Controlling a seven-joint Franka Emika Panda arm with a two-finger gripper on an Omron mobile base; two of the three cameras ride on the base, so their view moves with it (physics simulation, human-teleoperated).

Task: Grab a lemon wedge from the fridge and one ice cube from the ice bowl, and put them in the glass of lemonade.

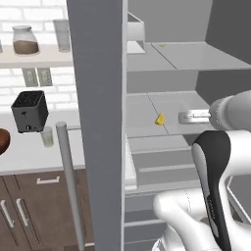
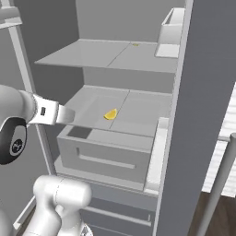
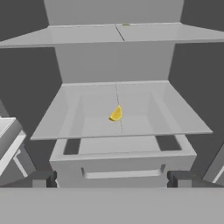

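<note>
The fridge (image 1: 98,98) stands open, its grey door edge toward me. A small yellow lemon wedge (image 1: 160,119) (image 2: 110,114) (image 3: 116,113) lies near the middle of the middle shelf (image 3: 153,113). My gripper (image 1: 190,116) (image 2: 69,115) (image 3: 112,179) is level with that shelf still out in front of its front edge, pointed at the wedge and a short way from it. It is open and holds nothing; one fingertip (image 3: 43,178) sits far from the other. On the counter left of the door stand the glass of lemonade (image 1: 47,136) and, at the view's edge, the ice bowl (image 1: 2,139).
A dark toaster (image 1: 29,112) sits behind the glass. A wall shelf holds a jar (image 1: 25,40) and a tall glass (image 1: 62,35). Below the wedge's shelf is a grey drawer (image 2: 106,156). The door's handle (image 1: 68,186) and a door bin (image 2: 170,27) flank the opening.
</note>
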